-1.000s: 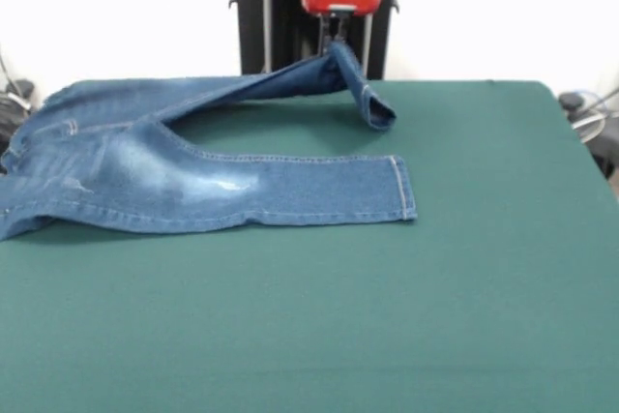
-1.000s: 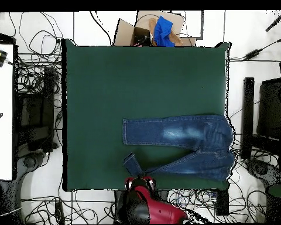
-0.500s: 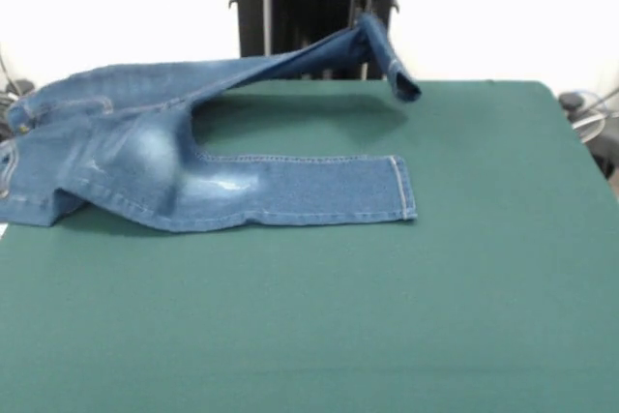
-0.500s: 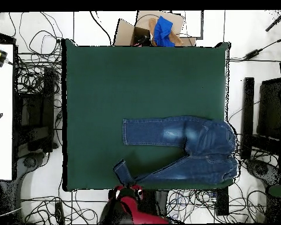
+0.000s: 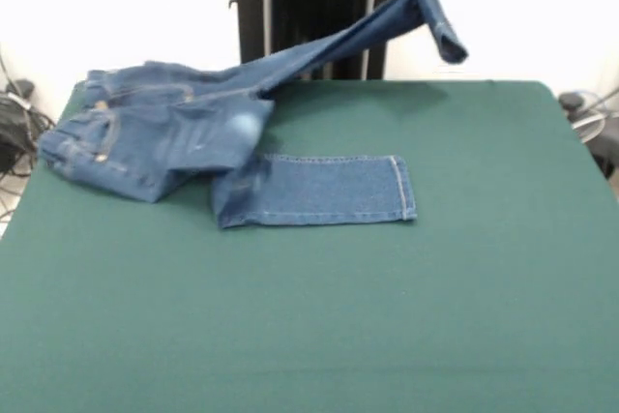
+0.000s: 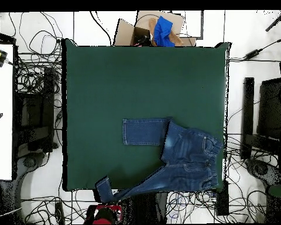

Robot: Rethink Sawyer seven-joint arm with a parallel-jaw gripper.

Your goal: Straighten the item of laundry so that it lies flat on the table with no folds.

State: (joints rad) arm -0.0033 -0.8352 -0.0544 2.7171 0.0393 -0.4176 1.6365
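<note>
On the table [image 5: 484,287], the jeans [image 5: 174,132] have one leg flat at the middle, the waist bunched beside it. Beyond, the other leg is lifted past the far edge, clamped in the gripper [image 6: 106,206].

The jeans [image 5: 193,128] are showing as woven blue denim, matt, with faded pale patches and visible stitched hems. The table [image 5: 387,316] is wearing a dark green, felt-like cloth, matt and smooth, showing no sheen anywhere across the frame.
</note>
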